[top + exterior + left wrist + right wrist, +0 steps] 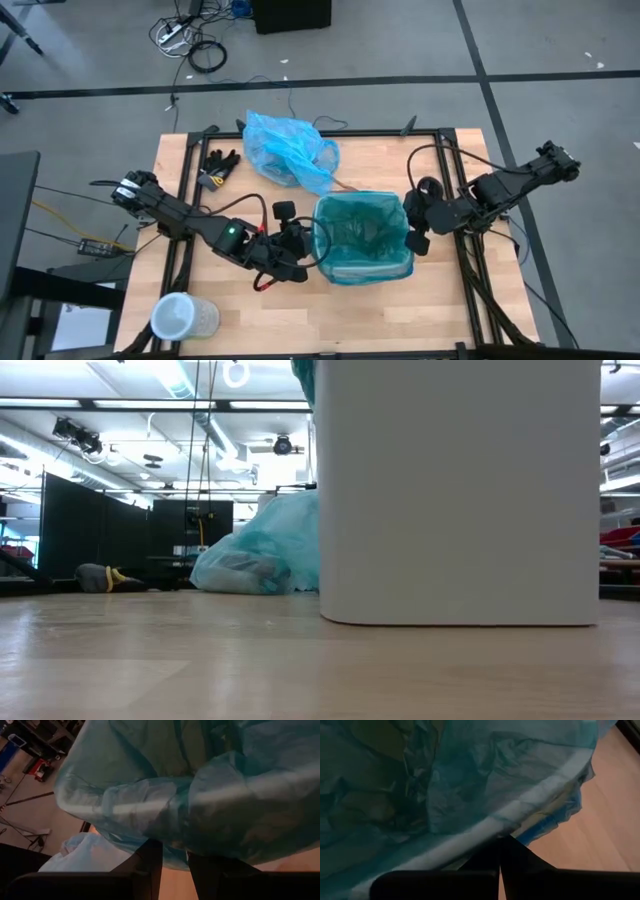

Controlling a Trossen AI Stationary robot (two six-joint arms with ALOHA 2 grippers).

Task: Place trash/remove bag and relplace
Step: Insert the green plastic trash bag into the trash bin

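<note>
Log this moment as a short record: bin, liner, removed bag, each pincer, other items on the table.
bin: white bin on the wooden table, right of centre
liner: teal-green liner in the bin, its edge folded over the rim
removed bag: light blue bag lying behind the bin, bunched up
left pincer: left pincer at the bin's left rim, fingers slightly parted at the liner's edge
right pincer: right pincer at the bin's right rim, shut, tips against the liner fold
other items: black gloves at the back left; clear lidded container at the front left
</note>
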